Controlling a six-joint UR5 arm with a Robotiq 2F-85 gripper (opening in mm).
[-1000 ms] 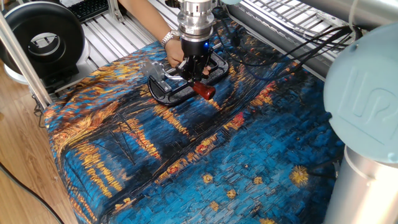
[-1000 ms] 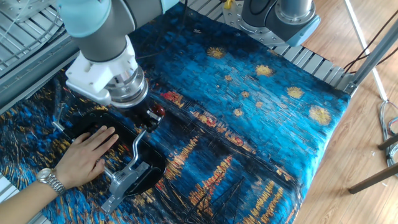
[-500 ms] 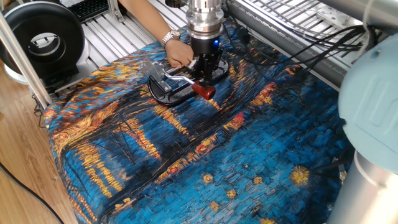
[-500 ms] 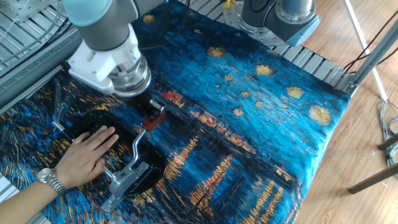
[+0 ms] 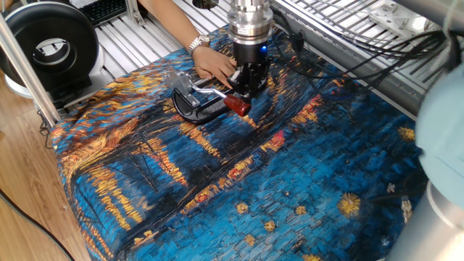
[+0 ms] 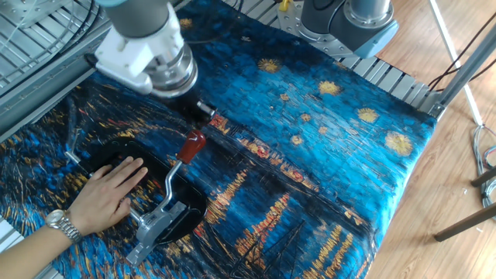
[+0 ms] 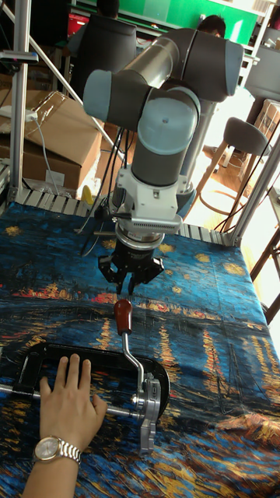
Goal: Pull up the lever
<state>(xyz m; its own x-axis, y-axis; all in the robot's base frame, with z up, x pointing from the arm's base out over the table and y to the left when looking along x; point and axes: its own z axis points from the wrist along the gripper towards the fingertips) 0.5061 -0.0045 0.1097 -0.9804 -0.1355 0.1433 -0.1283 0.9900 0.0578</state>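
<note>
Silver and thin, the lever (image 7: 131,350) rises in a curve from its bracket (image 7: 152,405) at the end of a black clamp frame (image 7: 31,359), and its red tip (image 7: 123,313) points up toward the robot. In the tall fixed view the gripper (image 7: 129,282) hangs just above and behind that red tip, its dark fingers (image 7: 110,272) spread apart with nothing between them, so the pincer is open and empty. The other fixed view shows the same gap: the gripper (image 6: 203,108) sits apart from the red tip (image 6: 191,146), and the lever (image 6: 172,177) slants from the bracket (image 6: 159,225) up toward it. From the first fixed view the gripper (image 5: 247,81) stands close behind the red tip (image 5: 237,106), partly hiding the frame (image 5: 196,110). A person's hand (image 7: 70,405), with a metal watch (image 7: 53,449) on the wrist, lies flat on the frame with fingers spread; in the other fixed view the hand (image 6: 108,194) presses down inside the oval of the frame (image 6: 190,213). Everything rests on a cloth (image 6: 310,155) printed in deep blue with yellow and orange streaks, which covers the table.
</note>
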